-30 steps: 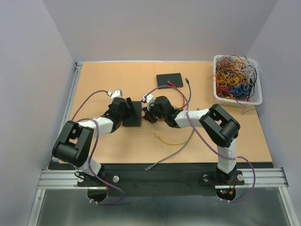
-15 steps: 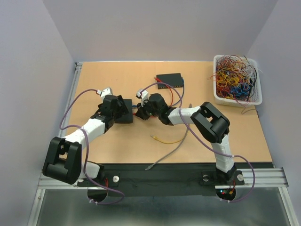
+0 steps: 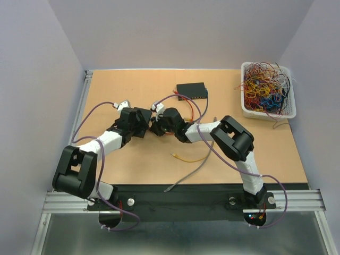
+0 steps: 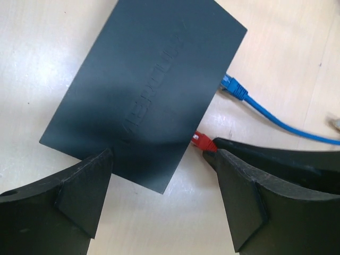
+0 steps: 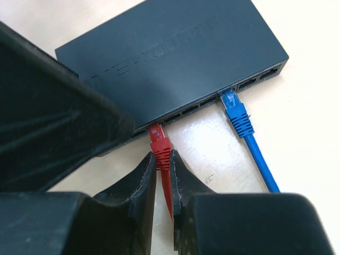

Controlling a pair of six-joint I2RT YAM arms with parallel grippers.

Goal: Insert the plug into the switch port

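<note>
Top external view: locate the switch (image 3: 143, 117) left of tabletop (image 3: 117, 90) centre, approached by the left fingers (image 3: 135, 125) from one side and the right fingers (image 3: 158, 125) from the other; ports and plug too small to read here. Left wrist view: note the left fingers (image 4: 79, 191) spread wide, gripping nothing, straddling the near corner of the switch (image 4: 154, 85); unable to tell contact with the casing. Note the red plug (image 4: 203, 141) at the port face and a blue plug (image 4: 234, 87) further along. Right wrist view: confirm the right fingers (image 5: 142, 183) nearly closed, pinching the red plug (image 5: 159, 141) by its rear boot, nose at or inside a port of the switch (image 5: 175, 58); impossible to tell whether fully seated. Treat the step as final insertion. Next: push straight along the port axis until latched, keep the switch braced against sliding, then release.
</note>
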